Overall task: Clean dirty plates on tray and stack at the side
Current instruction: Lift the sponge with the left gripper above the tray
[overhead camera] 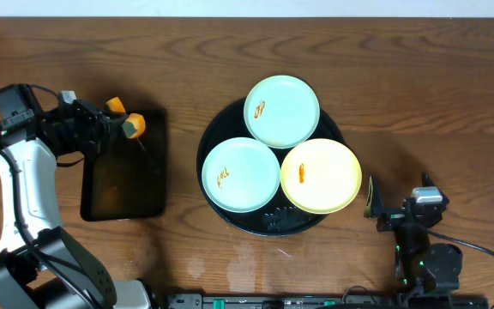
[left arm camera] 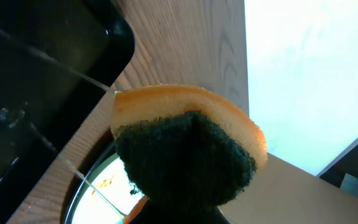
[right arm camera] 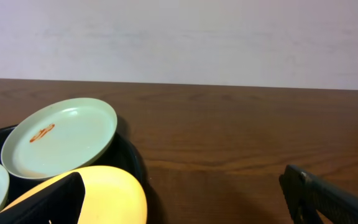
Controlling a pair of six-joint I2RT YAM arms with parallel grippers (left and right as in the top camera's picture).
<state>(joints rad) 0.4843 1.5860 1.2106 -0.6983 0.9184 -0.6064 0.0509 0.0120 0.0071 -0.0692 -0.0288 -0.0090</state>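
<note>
Three smeared plates (overhead camera: pixel 282 112) sit uncleaned on the tray (overhead camera: pixel 219 129) mid-frame, none stacked; left gripper (overhead camera: pixel 120 118) pinches a sponge (overhead camera: pixel 135 125), right gripper (overhead camera: pixel 399 209) stands wide, empty.

Glossy black tray (overhead camera: pixel 264 221), grained wood table (overhead camera: pixel 401 69), porous sponge (left arm camera: pixel 185 143)

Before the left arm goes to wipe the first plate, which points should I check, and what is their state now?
1. Left gripper clamped on the sponge: ok.
2. Right gripper open and empty: ok.
3. Back mint plate, front mint plate and yellow plate all on the round tray: ok.
4. Orange smear visible on each: ok.
5. The sponge at a plate: not ok, it is by the rectangular tray.
6. The sponge damp: cannot tell.
</note>
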